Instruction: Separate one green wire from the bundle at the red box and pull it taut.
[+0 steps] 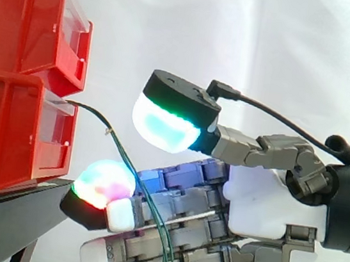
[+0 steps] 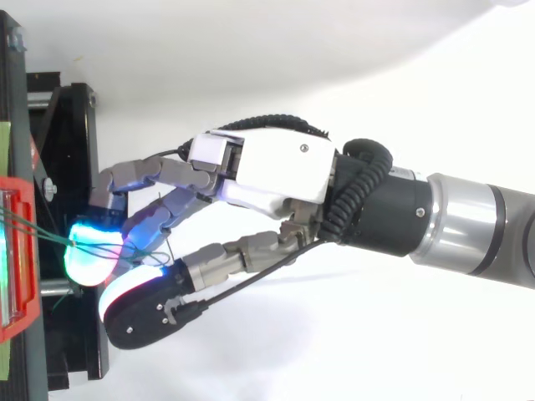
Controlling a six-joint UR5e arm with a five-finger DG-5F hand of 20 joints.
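Observation:
Thin green wires (image 1: 116, 144) leave the front of the lower red box (image 1: 13, 135), arc down to the right and hang slack across my hand's fingers. Seen from above, the wires (image 2: 50, 236) run from the red box (image 2: 18, 251) at the left edge in among the fingertips. My hand (image 1: 262, 201) reaches in from the right with its fingers nearly straight toward the box. The thumb's cyan-white pad (image 1: 166, 126) hovers above the wires. A fingertip (image 1: 103, 183) glowing red and green sits just below them. A gap separates thumb and fingers, and no wire is pinched. From above, the hand (image 2: 276, 171) lies level.
A second red box (image 1: 29, 15) is stacked on the lower one. Both stand on a black stand (image 1: 16, 213), whose frame (image 2: 71, 125) lies under the fingertips in the top view. A white curtain hangs behind.

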